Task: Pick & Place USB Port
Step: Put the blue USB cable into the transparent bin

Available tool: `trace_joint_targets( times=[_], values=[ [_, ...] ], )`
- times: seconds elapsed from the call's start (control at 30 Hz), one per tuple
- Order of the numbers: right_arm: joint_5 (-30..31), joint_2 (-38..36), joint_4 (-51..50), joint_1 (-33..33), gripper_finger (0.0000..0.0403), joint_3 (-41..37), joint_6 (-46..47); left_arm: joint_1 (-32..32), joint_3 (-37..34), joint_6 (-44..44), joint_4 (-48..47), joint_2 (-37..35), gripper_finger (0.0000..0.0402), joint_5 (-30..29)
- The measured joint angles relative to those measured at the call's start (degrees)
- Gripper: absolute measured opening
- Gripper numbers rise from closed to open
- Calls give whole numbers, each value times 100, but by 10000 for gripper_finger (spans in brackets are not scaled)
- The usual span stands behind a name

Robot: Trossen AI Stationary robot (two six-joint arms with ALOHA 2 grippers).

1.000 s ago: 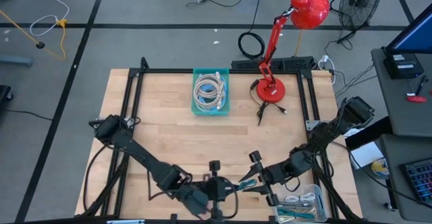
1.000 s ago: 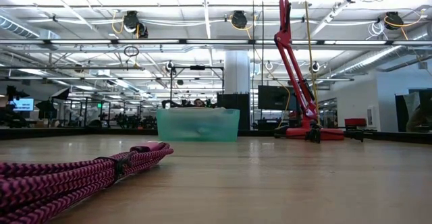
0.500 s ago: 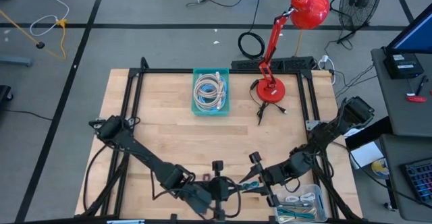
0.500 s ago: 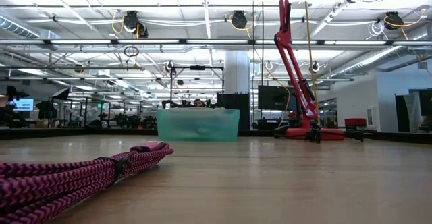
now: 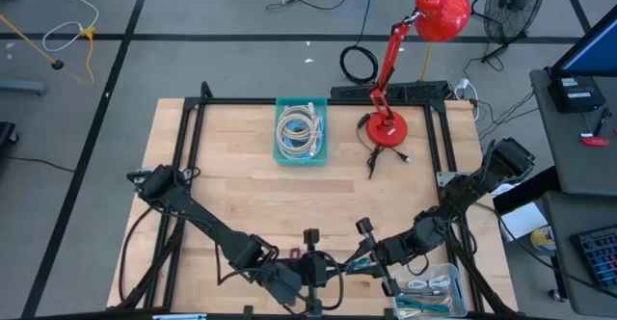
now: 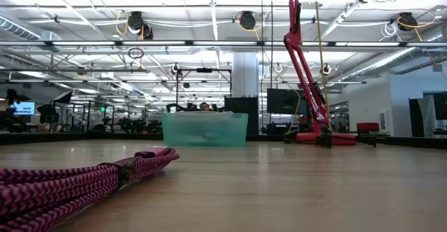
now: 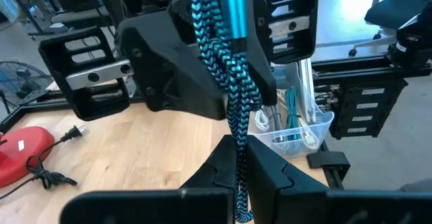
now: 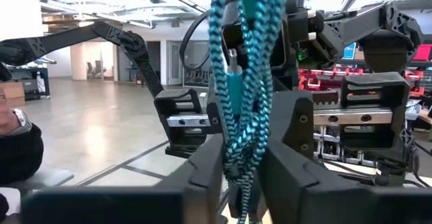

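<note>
A teal-and-black braided USB cable (image 5: pixel 352 260) hangs bundled between my two grippers over the table's near edge, clear of the wood. Its teal plug sleeve (image 7: pixel 234 11) shows against the right gripper's body. My left gripper (image 5: pixel 316 272) reaches in from the left and is shut on the cable. My right gripper (image 5: pixel 366 254) comes from the right and is also shut on it. Neither gripper shows in the low view. My left gripper pinches the cable's braided strands (image 7: pixel 237 143) between its two fingers (image 7: pixel 216 173). It comes roughly level from the table's left. From the pinch the cable runs across toward the right gripper, clear of the table. My right gripper holds the looped bundle (image 8: pixel 243 150) between its two fingers (image 8: pixel 202 177), several strands together. It comes from the table's right, about level. The loops and the teal plug (image 8: pixel 233 82) stick out past the fingertips, clear of the table.
A teal bin (image 5: pixel 281 132) of white cables stands at the table's far middle, and a red desk lamp (image 5: pixel 388 127) at the far right. A clear bin (image 5: pixel 453 280) with cables sits at the near right corner. A pink braided cable (image 6: pixel 70 186) lies near the front edge.
</note>
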Motion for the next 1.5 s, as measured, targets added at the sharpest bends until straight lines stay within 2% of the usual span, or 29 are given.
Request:
trace_joint_targets(
  times=[0.07,0.17,0.27,0.43,0.5,0.63,0.73,0.87,1.07,1.17,1.37,1.5],
  values=[
    [4,0,-16,0,54,0,-1,0,0,-60,-1,-2,14,2],
    [-1,0,-84,0,16,0,-2,-7,0,-299,-93,-2,42,221],
    [-4,0,-118,13,16,-2,71,-55,0,-518,-382,-14,75,542],
    [-3,-198,-524,49,26,-4,466,-370,-2,-997,-1492,-108,105,542],
    [-48,-518,-1341,93,18,-2,725,-497,-1,-1327,-1987,-254,109,390],
    [-457,-1303,-3780,228,11,190,1585,-748,4,-1850,-2554,-457,111,-205],
    [-438,-1699,-5476,491,14,607,2211,-930,2,-1936,-2625,-487,112,-628],
    [-640,-1843,-7276,968,15,1316,3206,-1046,2,-1911,-2640,-496,112,-959],
    [-772,-1501,-9039,1779,14,2238,4943,-949,2,-2101,-2796,-496,113,-1001],
    [-802,-1167,-9284,2044,14,2394,5598,-909,2,-2232,-2864,-496,113,-982],
    [-1460,-217,-9642,2192,14,2398,6858,-874,2,-2344,-2887,-494,113,-900],
    [-1921,215,-10055,2192,13,2396,7349,-874,2,-2380,-2887,-494,113,-898]
  ],
)
